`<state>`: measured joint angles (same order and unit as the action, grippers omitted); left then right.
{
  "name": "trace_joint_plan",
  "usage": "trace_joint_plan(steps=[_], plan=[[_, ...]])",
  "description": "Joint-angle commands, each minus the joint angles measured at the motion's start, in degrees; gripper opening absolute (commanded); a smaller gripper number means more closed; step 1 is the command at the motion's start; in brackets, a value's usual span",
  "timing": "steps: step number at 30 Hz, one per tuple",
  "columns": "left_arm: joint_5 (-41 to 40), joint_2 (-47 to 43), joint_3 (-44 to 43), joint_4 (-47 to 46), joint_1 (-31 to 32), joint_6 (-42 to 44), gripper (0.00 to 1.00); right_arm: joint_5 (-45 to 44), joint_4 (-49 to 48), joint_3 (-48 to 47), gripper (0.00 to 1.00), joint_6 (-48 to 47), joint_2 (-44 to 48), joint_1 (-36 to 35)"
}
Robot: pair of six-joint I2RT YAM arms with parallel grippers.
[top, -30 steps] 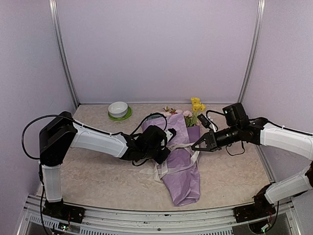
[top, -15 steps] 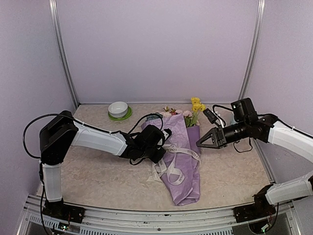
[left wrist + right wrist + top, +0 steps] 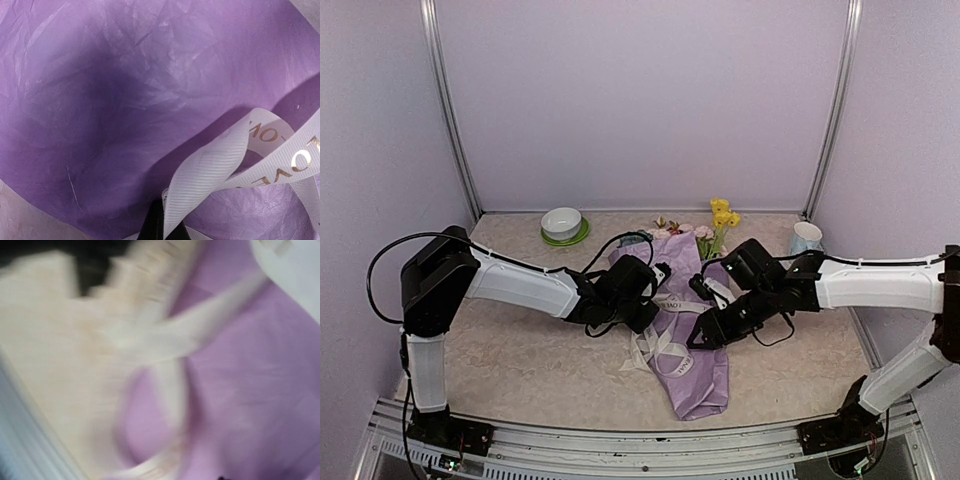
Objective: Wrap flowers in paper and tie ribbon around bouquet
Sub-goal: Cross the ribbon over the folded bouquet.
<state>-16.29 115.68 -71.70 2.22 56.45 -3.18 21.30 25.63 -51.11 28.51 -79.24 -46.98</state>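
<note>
The bouquet lies on the table as a lilac paper [image 3: 692,352] cone, with the flowers [image 3: 722,214] showing yellow and pink at its far end. The cream ribbon [image 3: 663,342] loops loosely across the cone's middle. My left gripper [image 3: 648,312] rests at the cone's left edge. In the left wrist view its dark fingertips [image 3: 159,226] are shut on the ribbon [image 3: 220,165] over the creased paper [image 3: 125,100]. My right gripper [image 3: 706,335] hovers low over the cone's middle, just right of the ribbon loops. The right wrist view is a blur of ribbon [image 3: 175,335] and paper [image 3: 250,390], and the jaws' state does not show.
A white bowl [image 3: 562,222] on a green saucer stands at the back left. A pale cup [image 3: 807,237] stands at the back right corner. Lilac walls and two metal posts close in the table on three sides.
The right arm let go of the ribbon, drew back to the right, then swung left and down over the bouquet's middle. The ribbon went slack. The left arm barely moved.
</note>
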Motion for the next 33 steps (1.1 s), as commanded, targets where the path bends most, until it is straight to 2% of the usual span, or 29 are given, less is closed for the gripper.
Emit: trace_joint_plan(steps=[1, 4, 8, 14, 18, 19, 24, 33], plan=[[0.27, 0.08, 0.00, 0.59, -0.02, 0.19, 0.00, -11.15, 1.60, -3.75, 0.51, -0.14, -8.13, -4.18], [0.46, 0.06, 0.00, 0.59, -0.02, 0.19, 0.00, -10.94, 1.18, -5.61, 0.53, -1.44, -11.51, -6.12], [0.55, 0.15, 0.08, 0.62, -0.03, 0.20, 0.00, -10.17, 0.42, -6.30, 0.51, -1.90, -14.15, -6.87], [0.00, -0.01, 0.30, 0.43, -0.09, 0.19, 0.00, -3.39, -3.10, -4.16, 0.38, -1.47, -15.98, -7.24], [-0.60, -0.11, 0.31, 0.34, -0.11, 0.24, 0.00, -3.32, -2.68, -3.37, 0.04, -0.24, -15.20, -7.13], [-0.85, -0.17, 0.25, 0.33, -0.18, 0.26, 0.00, -4.76, -1.43, -3.72, 0.00, -0.26, -14.71, -7.12], [-1.85, -0.28, 0.46, 0.36, -0.28, 0.40, 0.00, -9.22, 4.90, -5.81, 0.00, -0.58, -10.61, -5.76], [-1.91, -0.80, 1.15, 0.22, -0.38, 0.85, 0.00, -21.61, 17.52, -8.67, 0.00, 1.18, 2.28, -0.07]])
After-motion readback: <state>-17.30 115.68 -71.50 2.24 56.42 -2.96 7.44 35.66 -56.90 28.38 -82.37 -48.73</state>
